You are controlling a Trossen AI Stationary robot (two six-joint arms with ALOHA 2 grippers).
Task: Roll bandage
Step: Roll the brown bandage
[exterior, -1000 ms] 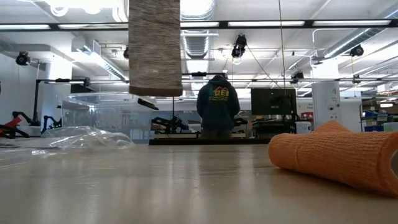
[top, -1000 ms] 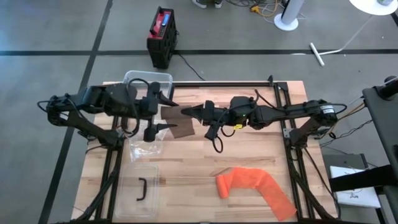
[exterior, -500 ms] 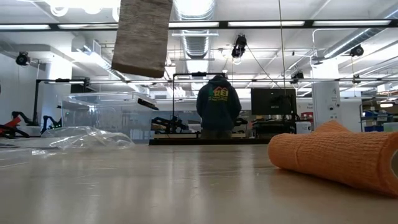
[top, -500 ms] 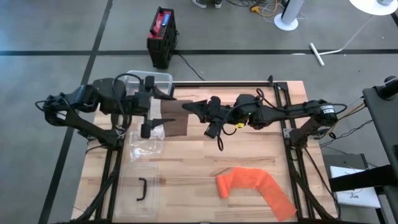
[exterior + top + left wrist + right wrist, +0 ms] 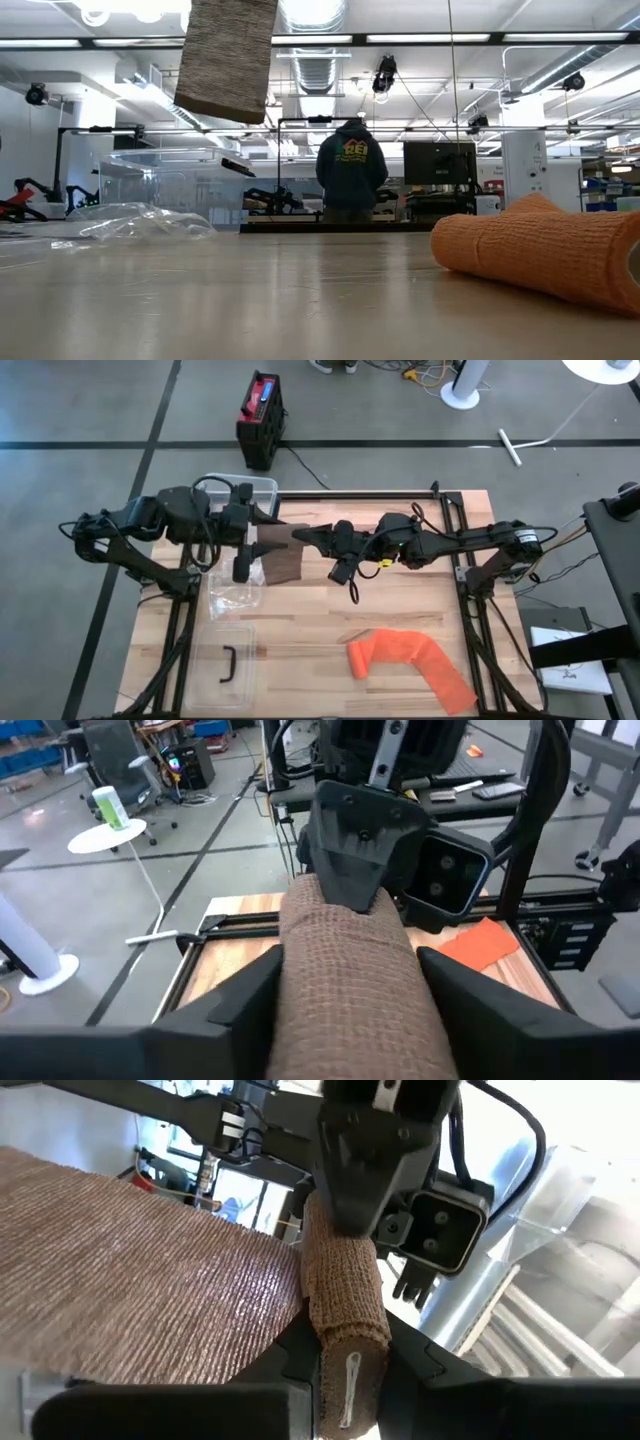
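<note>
your right gripper [image 5: 300, 537] is clamped on the rolled end of the brown bandage [image 5: 281, 558], held above the table [image 5: 400, 605]. your left gripper [image 5: 252, 542] straddles the same roll without a firm pinch. the low view shows the loose tail hanging clear of the wood; the orange bandage [image 5: 410, 660] lies well apart.

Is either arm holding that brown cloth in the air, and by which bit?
Yes. The right gripper pinches the rolled end of the brown bandage, which hangs clear of the table. The left gripper has its jaws around the roll's other side.
</note>
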